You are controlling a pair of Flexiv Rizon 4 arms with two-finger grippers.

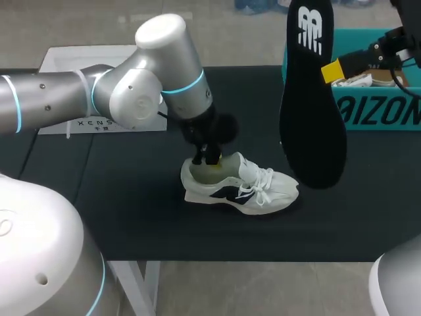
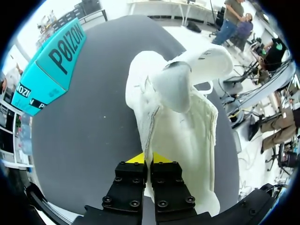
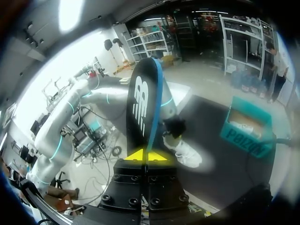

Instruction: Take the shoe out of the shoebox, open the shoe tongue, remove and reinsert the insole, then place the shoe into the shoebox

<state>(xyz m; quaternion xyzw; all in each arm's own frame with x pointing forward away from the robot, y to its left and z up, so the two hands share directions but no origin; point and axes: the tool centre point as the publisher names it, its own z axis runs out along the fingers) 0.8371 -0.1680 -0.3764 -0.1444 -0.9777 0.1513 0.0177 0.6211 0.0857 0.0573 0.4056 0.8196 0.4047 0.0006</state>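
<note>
A white sneaker with dark side patches lies on the black table, toe to the right. My left gripper comes down on its heel and is shut on the heel collar; in the left wrist view the collar's thin edge is pinched between the fingers, with the sneaker stretching ahead. My right gripper holds the black insole upright in the air, above and right of the sneaker. In the right wrist view the gripper is shut on the insole, with the sneaker far below.
The teal shoebox stands at the table's back right, with paper inside; it also shows in both wrist views. A white box lies at the back left under my left arm. The table's front strip is bare black.
</note>
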